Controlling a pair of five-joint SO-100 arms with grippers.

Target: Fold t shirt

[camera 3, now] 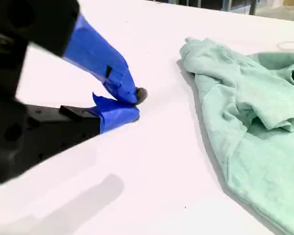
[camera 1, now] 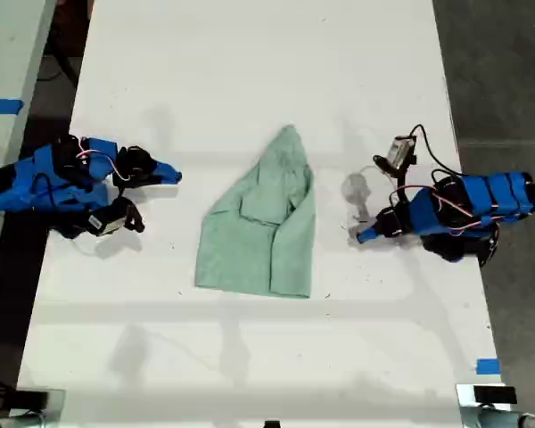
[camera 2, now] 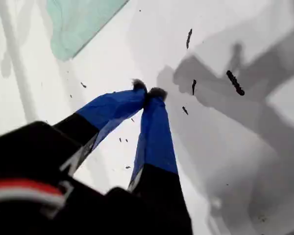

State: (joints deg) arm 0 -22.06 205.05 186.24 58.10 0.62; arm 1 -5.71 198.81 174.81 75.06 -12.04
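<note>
The pale mint-green t shirt (camera 1: pixel 263 227) lies crumpled on the white table (camera 1: pixel 250 62), its narrow pointed end far from the camera and its straight hem nearer. My first gripper (camera 1: pixel 367 234) rests at the exterior view's right, shut and empty, a short way off the shirt's side. In the first wrist view its blue fingertips meet (camera 2: pixel 148 90), with one corner of the shirt (camera 2: pixel 78 19) beyond them. My second gripper (camera 1: pixel 174 175) sits at the exterior view's left, also shut on nothing (camera 3: pixel 134 100), with bare table between it and the shirt (camera 3: pixel 250 122).
A blue tape mark (camera 1: pixel 487 366) sits near the table's front corner at the exterior view's right. Grey floor (camera 1: pixel 508 80) runs past that edge. Another pale surface with blue tape (camera 1: pixel 0 106) stands at the exterior view's left. Small black specks (camera 2: pixel 234 82) dot the table.
</note>
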